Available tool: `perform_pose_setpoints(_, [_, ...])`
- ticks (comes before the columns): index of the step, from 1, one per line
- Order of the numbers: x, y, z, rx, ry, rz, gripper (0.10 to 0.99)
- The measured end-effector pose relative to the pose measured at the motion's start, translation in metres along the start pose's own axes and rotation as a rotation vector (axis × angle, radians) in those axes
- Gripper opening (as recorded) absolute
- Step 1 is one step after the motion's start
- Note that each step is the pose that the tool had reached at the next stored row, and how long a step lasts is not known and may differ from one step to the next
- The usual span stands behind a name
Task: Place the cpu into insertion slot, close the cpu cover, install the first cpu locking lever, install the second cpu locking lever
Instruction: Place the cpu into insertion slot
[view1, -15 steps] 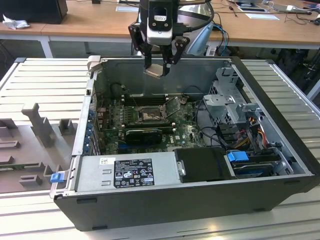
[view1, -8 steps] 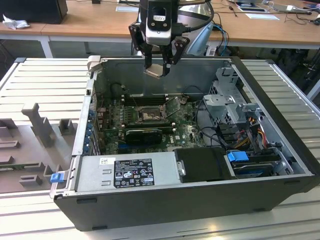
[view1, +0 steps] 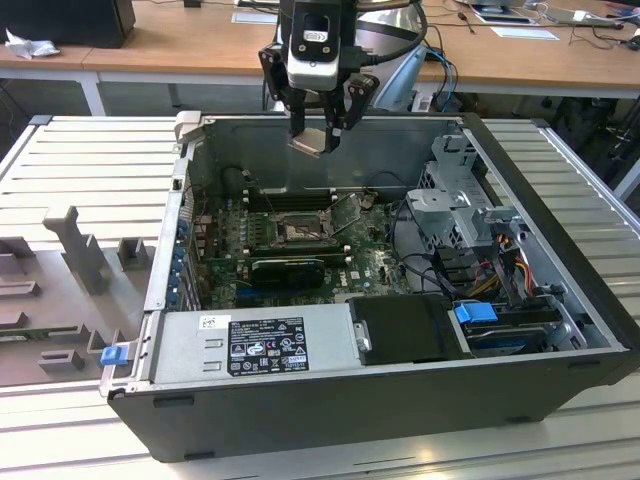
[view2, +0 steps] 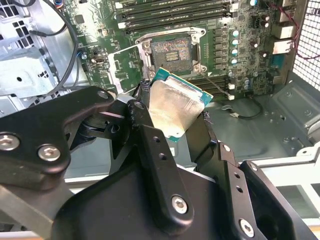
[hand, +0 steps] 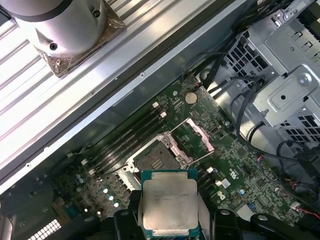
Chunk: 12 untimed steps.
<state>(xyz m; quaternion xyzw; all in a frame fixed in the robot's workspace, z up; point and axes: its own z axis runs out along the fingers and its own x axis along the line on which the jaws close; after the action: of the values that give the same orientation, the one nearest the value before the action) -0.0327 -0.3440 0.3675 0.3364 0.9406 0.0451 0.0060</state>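
Gripper (view1: 318, 138) clamping the cpu (hand: 169, 206) by two opposite edges, hovering above the open computer case (view1: 400, 395).
Beneath it the insertion slot (hand: 156, 159) is lying bare, with the cpu cover (hand: 180, 149) standing swung open beside it. Memory slots (hand: 125, 140) are running along the socket's other side, and black cables (hand: 250, 100) and a grey drive cage (hand: 285, 80) are crowding farther off.

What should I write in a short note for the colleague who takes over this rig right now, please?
The gripper is shut on the cpu, in the air above the open computer case.
The insertion slot is empty, on the motherboard below the cpu.
The cpu cover is flipped open beside the slot.
Done: the cpu is picked up.
Left: seating the cpu, closing the cover, both locking levers.
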Motion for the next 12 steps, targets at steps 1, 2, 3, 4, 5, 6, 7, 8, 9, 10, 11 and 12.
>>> perform_pose_setpoints(1, [0.0000, 0.0000, 0.0000, 0.000, -0.0003, 0.003, 0.533])
perform_pose_setpoints(2, [0.0000, 0.0000, 0.0000, 0.000, -0.0005, 0.006, 0.533])
perform_pose_setpoints(3, [0.0000, 0.0000, 0.0000, 0.000, -0.0010, 0.010, 0.533])
perform_pose_setpoints(4, [0.0000, 0.0000, 0.0000, 0.000, -0.0012, 0.013, 0.533])
perform_pose_setpoints(5, [0.0000, 0.0000, 0.0000, 0.000, -0.0018, 0.020, 0.533])
perform_pose_setpoints(6, [0.0000, 0.0000, 0.0000, 0.000, -0.0023, 0.026, 0.533])
perform_pose_setpoints(7, [0.0000, 0.0000, 0.0000, -0.001, -0.0028, 0.031, 0.533])
perform_pose_setpoints(8, [0.0000, 0.0000, 0.0000, -0.001, -0.0035, 0.039, 0.533])
perform_pose_setpoints(9, [0.0000, 0.0000, 0.0001, -0.001, -0.0042, 0.047, 0.533])
perform_pose_setpoints(10, [0.0000, 0.0000, 0.0001, -0.001, -0.0059, 0.062, 0.533])
perform_pose_setpoints(11, [0.0000, 0.0000, 0.0003, 0.000, -0.0085, 0.082, 0.533])
perform_pose_setpoints(12, [0.0000, 0.0000, 0.0006, 0.000, -0.0114, 0.111, 0.533])
